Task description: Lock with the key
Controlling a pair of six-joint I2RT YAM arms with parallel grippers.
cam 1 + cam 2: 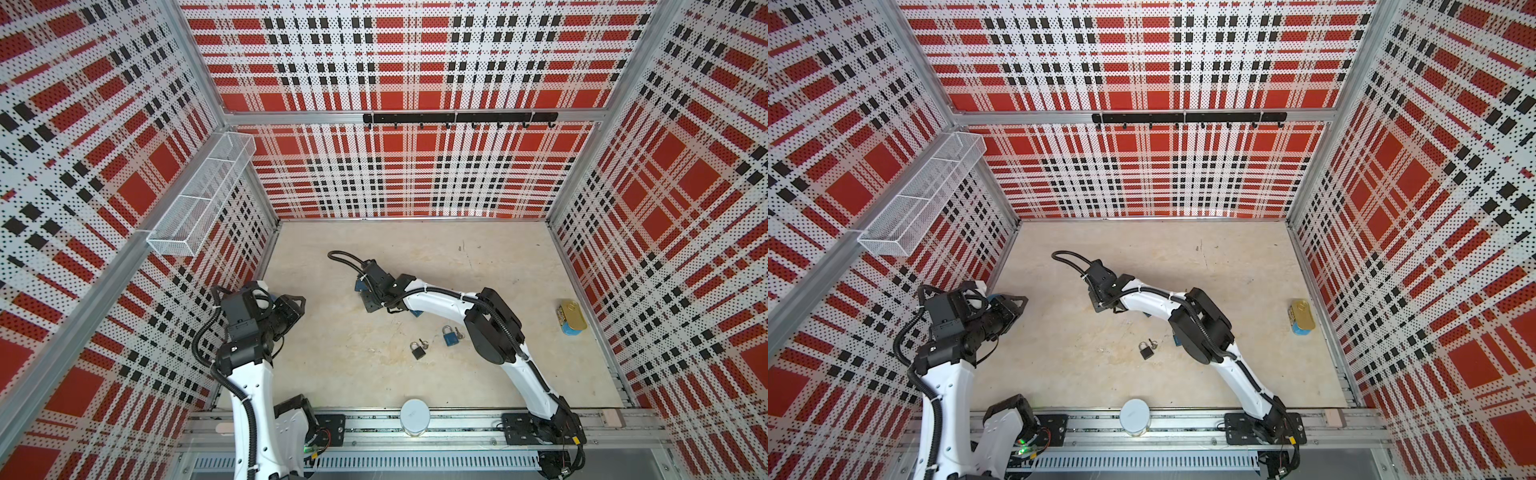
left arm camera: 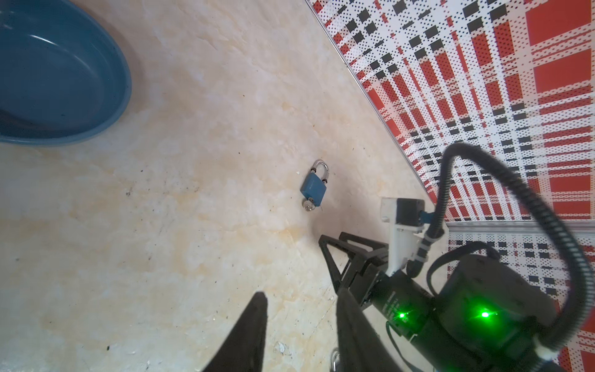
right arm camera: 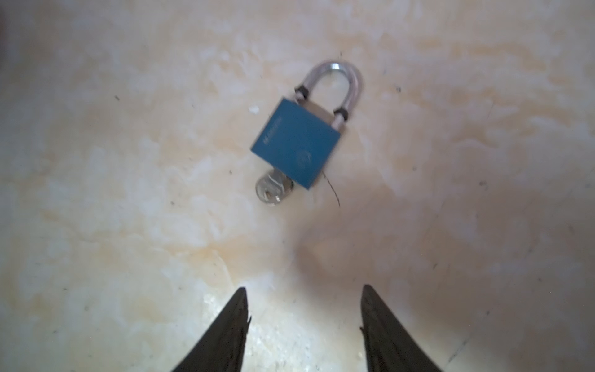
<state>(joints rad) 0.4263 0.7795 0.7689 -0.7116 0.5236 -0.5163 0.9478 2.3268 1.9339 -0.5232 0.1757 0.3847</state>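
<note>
A blue padlock [image 3: 296,145] lies flat on the beige floor with a silver key [image 3: 273,190] stuck in its underside. Both legs of its shackle reach the body. My right gripper [image 3: 306,296] hovers a short way off it, open, with nothing between its fingers. In a top view the right gripper [image 1: 365,297] reaches across the middle and partly covers the padlock [image 1: 360,286]. The left wrist view shows the same padlock [image 2: 314,186] and key [image 2: 309,205] just beyond the right gripper's fingers [image 2: 325,246]. My left gripper [image 2: 302,309] is open and empty, at the left wall [image 1: 300,305].
A second blue padlock [image 1: 449,336] and a black padlock [image 1: 417,350], each with a key, lie beside the right arm. A gold-topped can [image 1: 571,318] lies at the right wall. A white cylinder [image 1: 414,415] stands on the front rail. A blue bowl [image 2: 58,74] shows in the left wrist view.
</note>
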